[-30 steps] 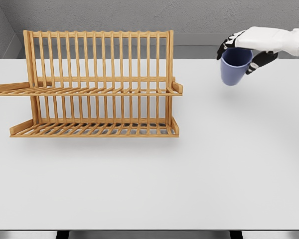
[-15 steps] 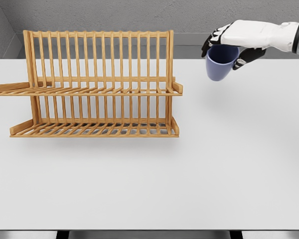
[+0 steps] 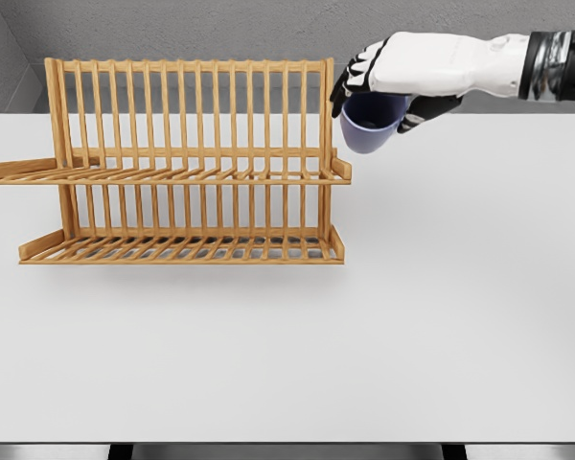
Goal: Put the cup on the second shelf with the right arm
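Observation:
A blue cup (image 3: 370,125) hangs in the air just right of the wooden dish rack (image 3: 182,163), level with the rack's upper part. My right hand (image 3: 388,81) grips the cup from above, white palm over its rim and dark fingers curled around its sides. The cup's lower edge is a little above and to the right of the upper shelf (image 3: 172,175). The rack's lower shelf (image 3: 182,249) rests on the white table (image 3: 364,326). Both shelves hold nothing. The left arm does not show.
Behind the table a grey wall and a ledge run across the top of the view. The table's front edge is near the bottom of the picture.
My right hand has carried the cup leftward and slightly up, from the table's far right to beside the rack's right end post.

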`<control>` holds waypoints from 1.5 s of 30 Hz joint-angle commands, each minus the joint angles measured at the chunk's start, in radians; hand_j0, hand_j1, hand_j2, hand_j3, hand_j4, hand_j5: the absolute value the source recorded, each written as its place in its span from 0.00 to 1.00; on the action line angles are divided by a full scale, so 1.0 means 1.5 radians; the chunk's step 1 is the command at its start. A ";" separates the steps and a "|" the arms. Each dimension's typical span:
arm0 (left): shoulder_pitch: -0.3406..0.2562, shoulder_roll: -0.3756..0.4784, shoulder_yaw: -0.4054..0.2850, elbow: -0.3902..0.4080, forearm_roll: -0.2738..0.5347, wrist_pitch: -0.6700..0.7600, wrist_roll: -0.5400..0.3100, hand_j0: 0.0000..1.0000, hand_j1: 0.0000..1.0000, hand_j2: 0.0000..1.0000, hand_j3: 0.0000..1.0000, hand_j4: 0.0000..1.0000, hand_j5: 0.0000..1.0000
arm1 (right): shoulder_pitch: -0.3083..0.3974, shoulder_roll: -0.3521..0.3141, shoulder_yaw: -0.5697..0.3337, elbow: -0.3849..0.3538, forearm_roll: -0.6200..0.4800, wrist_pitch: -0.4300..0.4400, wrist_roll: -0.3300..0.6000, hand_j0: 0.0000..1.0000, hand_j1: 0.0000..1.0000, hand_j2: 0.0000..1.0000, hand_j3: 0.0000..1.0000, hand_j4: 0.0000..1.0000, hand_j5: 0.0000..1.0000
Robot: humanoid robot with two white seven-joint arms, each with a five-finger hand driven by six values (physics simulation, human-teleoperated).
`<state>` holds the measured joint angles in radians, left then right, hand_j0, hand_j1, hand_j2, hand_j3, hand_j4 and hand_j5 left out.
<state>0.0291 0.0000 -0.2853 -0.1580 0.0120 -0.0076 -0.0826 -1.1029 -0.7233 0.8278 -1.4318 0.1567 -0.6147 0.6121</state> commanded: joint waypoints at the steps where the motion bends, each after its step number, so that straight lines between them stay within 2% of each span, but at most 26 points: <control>1: 0.001 0.000 0.000 0.000 0.000 0.000 0.000 1.00 1.00 1.00 1.00 1.00 1.00 | 0.000 0.012 -0.001 -0.017 -0.003 0.003 -0.001 0.67 0.67 0.67 0.67 0.67 0.67; 4: 0.000 0.000 0.000 0.000 0.000 0.000 0.000 1.00 1.00 1.00 1.00 1.00 1.00 | -0.001 0.022 -0.001 -0.020 -0.003 0.003 -0.001 0.67 0.67 0.67 0.67 0.67 0.67; 7: 0.001 0.000 0.000 0.000 0.000 0.000 0.000 1.00 1.00 1.00 1.00 1.00 1.00 | -0.001 0.023 0.000 -0.047 0.002 0.003 -0.001 0.67 0.67 0.67 0.67 0.67 0.67; 24: 0.001 0.000 0.000 0.000 0.000 0.000 0.000 1.00 1.00 1.00 1.00 1.00 1.00 | 0.014 0.030 0.022 -0.056 0.025 0.003 -0.001 0.69 0.69 0.69 0.69 0.69 0.69; 26: 0.000 0.000 0.000 0.000 0.000 0.000 0.000 1.00 1.00 1.00 1.00 1.00 1.00 | 0.015 0.030 0.022 -0.055 0.026 0.003 -0.001 0.76 0.76 0.76 0.76 0.76 0.76; 28: 0.000 0.000 0.000 0.000 0.000 0.000 0.000 1.00 1.00 1.00 1.00 1.00 1.00 | 0.017 0.029 0.022 -0.055 0.026 0.003 -0.001 1.00 1.00 1.00 1.00 1.00 1.00; 33: 0.001 0.000 0.000 0.000 0.000 0.000 0.000 1.00 1.00 1.00 1.00 1.00 1.00 | 0.018 0.021 0.017 -0.058 0.026 0.003 -0.001 1.00 1.00 1.00 1.00 1.00 1.00; 34: 0.001 0.000 0.000 0.000 0.000 0.000 0.000 1.00 1.00 1.00 1.00 1.00 1.00 | 0.018 0.013 0.008 -0.059 0.024 0.003 -0.001 1.00 1.00 1.00 1.00 1.00 1.00; 35: 0.001 0.000 0.000 0.000 0.000 0.000 0.000 1.00 1.00 1.00 1.00 1.00 1.00 | 0.021 -0.005 -0.026 -0.061 0.024 0.003 -0.001 1.00 1.00 1.00 1.00 1.00 1.00; 37: 0.001 0.000 0.000 0.000 0.000 0.000 0.000 1.00 1.00 1.00 1.00 1.00 1.00 | 0.056 -0.042 -0.161 -0.059 0.022 0.003 -0.001 1.00 1.00 1.00 1.00 1.00 1.00; 38: 0.001 0.000 0.000 0.000 0.000 0.000 0.000 1.00 1.00 1.00 1.00 1.00 1.00 | 0.093 -0.065 -0.237 -0.053 0.021 0.003 -0.001 1.00 1.00 1.00 1.00 1.00 1.00; 40: 0.001 0.000 0.000 0.000 0.000 0.000 0.000 1.00 1.00 1.00 1.00 1.00 1.00 | 0.222 -0.134 -0.367 -0.031 0.018 0.003 -0.001 1.00 1.00 1.00 1.00 1.00 1.00; 41: 0.000 0.000 0.000 0.000 0.000 0.000 0.000 1.00 1.00 1.00 1.00 1.00 1.00 | 0.297 -0.144 -0.426 0.002 0.018 0.003 -0.001 1.00 1.00 1.00 1.00 1.00 1.00; 42: 0.001 0.000 0.000 0.000 0.000 0.000 0.000 1.00 1.00 1.00 1.00 1.00 1.00 | 0.383 -0.138 -0.490 0.023 0.021 0.003 -0.001 1.00 1.00 1.00 1.00 1.00 1.00; 43: 0.001 0.000 0.000 0.000 0.000 0.000 0.000 1.00 1.00 1.00 1.00 1.00 1.00 | 0.480 -0.128 -0.546 0.022 0.022 0.003 -0.001 1.00 1.00 1.00 1.00 1.00 1.00; 44: 0.000 0.000 0.000 0.000 0.000 0.000 0.000 1.00 1.00 1.00 1.00 1.00 1.00 | 0.549 -0.104 -0.571 0.022 0.024 0.003 -0.001 1.00 1.00 1.00 1.00 1.00 1.00; 45: 0.000 0.000 0.000 0.000 0.000 0.000 0.000 1.00 1.00 1.00 1.00 1.00 1.00 | 0.572 -0.079 -0.571 0.023 0.025 0.003 -0.001 1.00 1.00 1.00 1.00 1.00 1.00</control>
<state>0.0307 0.0000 -0.2849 -0.1584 0.0120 -0.0075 -0.0826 -0.2424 -0.8668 0.0876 -1.4165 0.2070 -0.6166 0.6120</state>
